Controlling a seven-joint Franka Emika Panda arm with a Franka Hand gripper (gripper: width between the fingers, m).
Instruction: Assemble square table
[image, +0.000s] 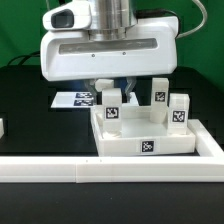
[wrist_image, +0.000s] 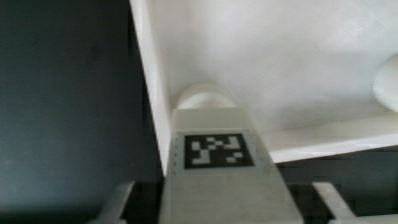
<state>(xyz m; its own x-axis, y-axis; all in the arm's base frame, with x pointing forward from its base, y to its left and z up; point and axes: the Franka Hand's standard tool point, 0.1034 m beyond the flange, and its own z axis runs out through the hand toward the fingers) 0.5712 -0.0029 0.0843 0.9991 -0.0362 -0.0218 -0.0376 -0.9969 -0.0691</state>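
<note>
Over tabletop (image: 150, 146): gripper (image: 113, 92) clasping leg (wrist_image: 217, 140).

Robotics lab (marker board (image: 78, 98), green backdrop (image: 205, 30)).

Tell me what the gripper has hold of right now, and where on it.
A white table leg. The gripper has a finger on each side of its tagged end, the pointed end toward the tabletop. Firm clamping cannot be told.
</note>
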